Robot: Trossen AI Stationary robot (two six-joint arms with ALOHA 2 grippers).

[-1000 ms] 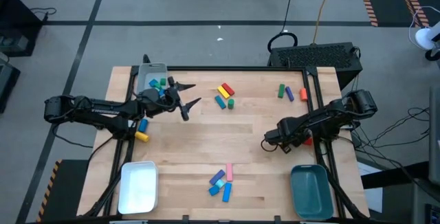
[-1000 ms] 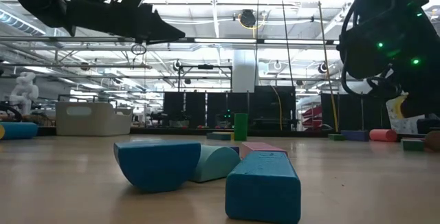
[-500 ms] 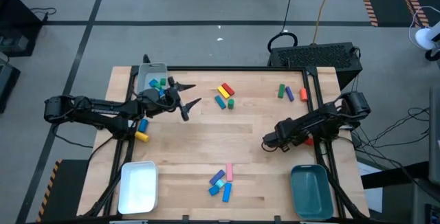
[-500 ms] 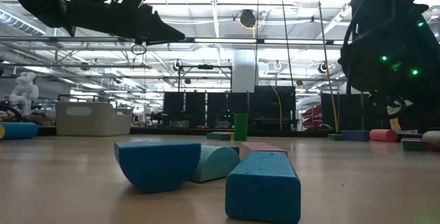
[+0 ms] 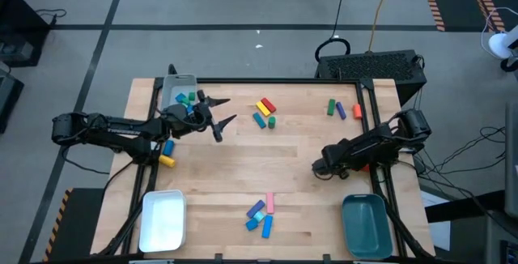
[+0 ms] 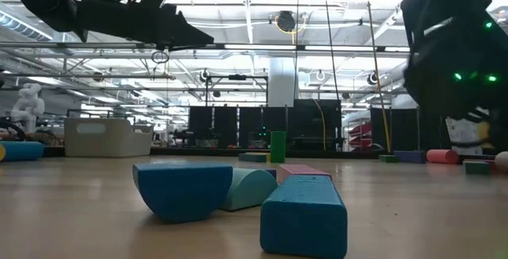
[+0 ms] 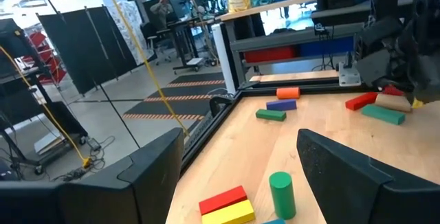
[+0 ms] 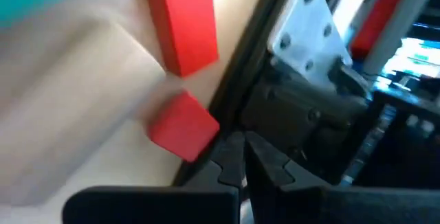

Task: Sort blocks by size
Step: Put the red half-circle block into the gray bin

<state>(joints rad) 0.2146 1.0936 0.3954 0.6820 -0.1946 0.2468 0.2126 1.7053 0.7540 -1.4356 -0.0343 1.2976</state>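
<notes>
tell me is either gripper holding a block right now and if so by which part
No. The left gripper hangs open and empty above the table. The right gripper is shut with nothing between its fingertips; the red blocks lie apart from it.

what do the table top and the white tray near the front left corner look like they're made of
Table top: looks like wood, probably butcher-block style; pale tan with faint plank lines and a matte finish. White tray: likely moulded plastic; uniform white, rounded corners, a soft sheen inside. Neither can be confirmed by look alone.
</notes>
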